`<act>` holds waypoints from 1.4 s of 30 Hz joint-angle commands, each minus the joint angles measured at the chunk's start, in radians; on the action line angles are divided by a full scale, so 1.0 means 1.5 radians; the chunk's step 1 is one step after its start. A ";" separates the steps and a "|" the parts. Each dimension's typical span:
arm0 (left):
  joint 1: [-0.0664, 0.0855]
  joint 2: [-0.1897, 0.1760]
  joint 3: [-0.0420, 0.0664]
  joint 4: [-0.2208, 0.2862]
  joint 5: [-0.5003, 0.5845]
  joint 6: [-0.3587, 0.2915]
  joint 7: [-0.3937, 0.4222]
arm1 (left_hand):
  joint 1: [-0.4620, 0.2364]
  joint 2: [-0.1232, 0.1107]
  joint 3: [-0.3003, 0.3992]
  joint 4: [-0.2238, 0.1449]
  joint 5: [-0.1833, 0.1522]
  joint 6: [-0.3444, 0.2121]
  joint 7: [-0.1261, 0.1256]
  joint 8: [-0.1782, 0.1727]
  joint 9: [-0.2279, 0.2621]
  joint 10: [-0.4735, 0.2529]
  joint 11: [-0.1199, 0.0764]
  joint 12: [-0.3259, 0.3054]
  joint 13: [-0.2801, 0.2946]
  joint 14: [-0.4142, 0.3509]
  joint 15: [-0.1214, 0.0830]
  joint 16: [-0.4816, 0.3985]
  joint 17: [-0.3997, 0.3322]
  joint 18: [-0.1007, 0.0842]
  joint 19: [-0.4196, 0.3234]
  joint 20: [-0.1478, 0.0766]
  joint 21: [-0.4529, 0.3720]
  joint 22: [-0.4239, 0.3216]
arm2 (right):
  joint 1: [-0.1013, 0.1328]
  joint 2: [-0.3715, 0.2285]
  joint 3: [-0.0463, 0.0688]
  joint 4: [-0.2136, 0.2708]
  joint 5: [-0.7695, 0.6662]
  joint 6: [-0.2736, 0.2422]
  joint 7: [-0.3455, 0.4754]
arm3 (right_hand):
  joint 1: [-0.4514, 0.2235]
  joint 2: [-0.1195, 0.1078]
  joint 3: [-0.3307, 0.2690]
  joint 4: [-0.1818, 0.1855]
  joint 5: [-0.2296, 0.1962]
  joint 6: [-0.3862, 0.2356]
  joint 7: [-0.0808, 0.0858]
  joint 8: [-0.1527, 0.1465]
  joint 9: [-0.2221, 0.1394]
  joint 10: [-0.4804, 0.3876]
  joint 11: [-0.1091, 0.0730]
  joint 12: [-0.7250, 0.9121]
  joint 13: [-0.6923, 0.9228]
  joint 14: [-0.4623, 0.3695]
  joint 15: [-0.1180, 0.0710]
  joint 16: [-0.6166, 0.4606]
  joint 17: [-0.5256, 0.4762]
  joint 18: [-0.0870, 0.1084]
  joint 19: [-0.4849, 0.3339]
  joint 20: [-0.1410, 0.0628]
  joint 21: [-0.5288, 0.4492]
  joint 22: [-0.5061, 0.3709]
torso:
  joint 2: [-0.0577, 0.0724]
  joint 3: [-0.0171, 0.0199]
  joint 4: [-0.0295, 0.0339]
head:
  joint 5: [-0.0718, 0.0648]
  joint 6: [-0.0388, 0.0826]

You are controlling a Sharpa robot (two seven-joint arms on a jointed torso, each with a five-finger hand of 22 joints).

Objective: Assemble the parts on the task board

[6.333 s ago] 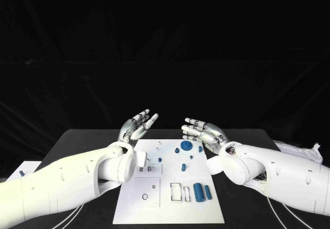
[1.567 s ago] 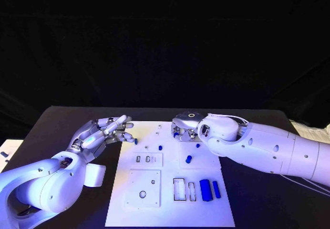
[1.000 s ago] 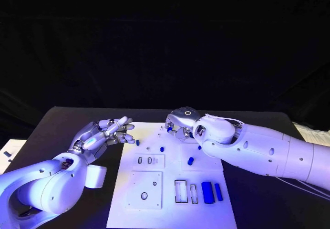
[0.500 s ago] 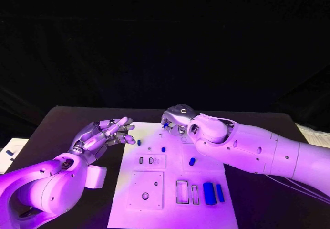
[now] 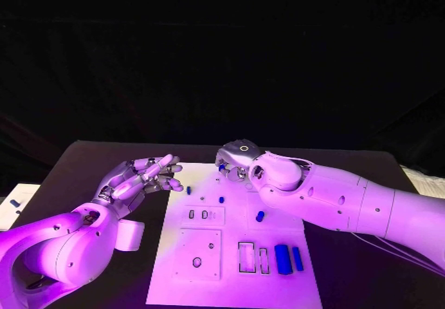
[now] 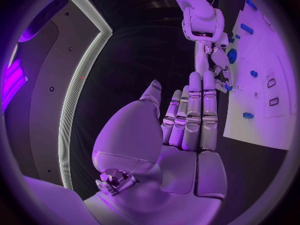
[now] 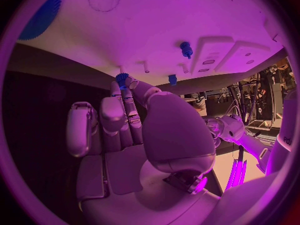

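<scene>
The white task board (image 5: 232, 270) lies in the middle of the black table. My right hand (image 5: 237, 163) hovers over its far edge and pinches a small blue toothed part (image 7: 122, 77) at its fingertips, the same part (image 5: 222, 168) showing blue under the hand in the head view. My left hand (image 5: 139, 177) floats by the board's far left corner, fingers held side by side, holding nothing. On the board lie a small blue piece (image 5: 188, 190), another (image 5: 220, 199), a third (image 5: 260, 216) and two blue bars (image 5: 281, 259). A large blue gear (image 7: 40, 17) sits on the board.
A white object (image 5: 18, 199) lies at the table's left edge and pale sheets (image 5: 428, 181) at its right edge. The board (image 6: 275, 60) has rectangular recesses (image 5: 245, 256) near its front and small slots (image 5: 199, 215) at mid-left.
My right hand has moved left along the board's far edge with the small blue part in its fingertips. The left hand has moved to the left.
</scene>
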 commanded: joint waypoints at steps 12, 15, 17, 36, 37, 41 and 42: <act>0.004 0.000 0.001 0.002 0.001 0.014 0.004 | 0.000 0.004 -0.002 -0.003 -0.001 0.000 0.006 -0.005 -0.001 -0.002 0.004 -0.002 -0.001 -0.002 0.004 -0.003 0.001 0.006 -0.003 0.003 0.004 0.001 | -0.001 0.008 -0.001 -0.015 -0.010 0.044 -0.009 | 0.002 -0.004 0.003 0.007 -0.006 0.000 0.002 -0.002 0.000 0.007 -0.006 0.001 0.001 0.009 -0.001 0.005 -0.002 -0.007 0.002 0.000 0.004 0.001 | 0.000 -0.0003 0.0019 | -0.002 -0.002; 0.004 0.000 0.001 0.002 0.001 0.014 0.004 | 0.000 0.004 -0.002 -0.003 -0.001 0.000 0.006 -0.005 -0.001 -0.002 0.004 -0.002 -0.001 -0.002 0.004 -0.003 0.001 0.006 -0.003 0.003 0.004 0.001 | -0.001 0.011 -0.001 -0.021 -0.010 0.042 -0.011 | -0.003 -0.009 0.003 0.010 -0.010 -0.008 0.003 -0.005 -0.002 -0.003 -0.004 0.000 0.000 0.005 0.001 -0.003 -0.015 -0.005 -0.006 0.002 0.000 -0.009 | 0.000 -0.0003 0.0025 | -0.003 -0.002; 0.004 0.000 0.001 0.002 0.001 0.014 0.004 | 0.001 0.004 -0.002 -0.005 -0.001 0.000 0.006 -0.006 -0.001 -0.002 0.004 -0.003 -0.001 -0.002 0.004 -0.004 0.003 0.006 -0.004 0.003 0.004 0.001 | -0.001 0.014 -0.002 -0.025 -0.008 0.038 -0.011 | -0.012 -0.020 0.003 0.016 -0.019 -0.029 0.006 -0.006 -0.007 -0.027 0.002 0.000 -0.001 -0.002 0.005 -0.016 -0.034 -0.002 -0.019 0.005 -0.008 -0.026 | 0.000 -0.0005 0.0028 | -0.003 -0.002; 0.005 -0.001 0.001 -0.003 0.003 0.014 0.003 | 0.001 0.004 -0.002 -0.005 -0.001 0.000 0.006 -0.006 -0.001 -0.002 0.004 -0.003 -0.001 -0.002 0.004 -0.004 0.003 0.006 -0.004 0.003 0.004 0.001 | -0.002 -0.028 -0.002 0.019 0.019 -0.020 -0.010 | -0.014 -0.049 -0.034 0.044 -0.034 -0.101 0.009 -0.004 -0.009 -0.123 0.023 0.005 0.001 -0.026 0.024 -0.099 -0.149 0.019 -0.090 0.021 -0.068 -0.129 | 0.000 0.0004 0.0028 | -0.005 -0.001; 0.005 -0.001 0.000 -0.004 0.003 0.015 0.003 | 0.001 0.004 -0.002 -0.005 -0.001 0.000 0.006 -0.006 -0.001 -0.002 0.004 -0.003 -0.001 -0.002 0.004 -0.004 0.003 0.006 -0.004 0.003 0.004 0.001 | -0.003 -0.039 -0.001 0.030 0.025 -0.027 -0.010 | -0.012 -0.048 -0.035 0.046 -0.033 -0.098 0.011 -0.003 -0.008 -0.117 0.021 0.006 0.001 -0.026 0.023 -0.099 -0.150 0.019 -0.089 0.021 -0.068 -0.129 | 0.000 0.0008 0.0024 | -0.005 -0.001; 0.005 0.005 0.000 -0.010 0.004 0.015 0.001 | 0.001 0.004 -0.002 -0.005 -0.002 0.000 0.007 -0.006 -0.001 -0.002 0.004 -0.004 -0.001 -0.002 0.004 -0.004 0.004 0.006 -0.004 0.003 0.005 0.001 | -0.003 -0.087 0.008 0.076 0.066 -0.051 -0.009 | -0.014 -0.047 -0.038 0.059 -0.026 -0.082 0.019 0.000 -0.006 -0.075 0.014 0.015 0.003 -0.019 0.016 -0.089 -0.139 0.017 -0.076 0.018 -0.063 -0.117 | -0.001 0.0008 0.0002 | -0.010 0.004; 0.005 0.006 0.000 -0.012 0.004 0.015 0.001 | 0.001 0.004 -0.002 -0.005 -0.002 0.001 0.007 -0.006 -0.001 -0.002 0.004 -0.004 -0.001 -0.002 0.004 -0.004 0.004 0.006 -0.004 0.003 0.005 0.001 | -0.002 -0.101 0.010 0.089 0.082 -0.055 -0.009 | -0.018 -0.048 -0.040 0.064 -0.024 -0.078 0.021 0.001 -0.005 -0.064 0.013 0.018 0.004 -0.016 0.015 -0.082 -0.130 0.015 -0.070 0.017 -0.059 -0.109 | -0.001 0.0013 -0.0014 | -0.010 0.005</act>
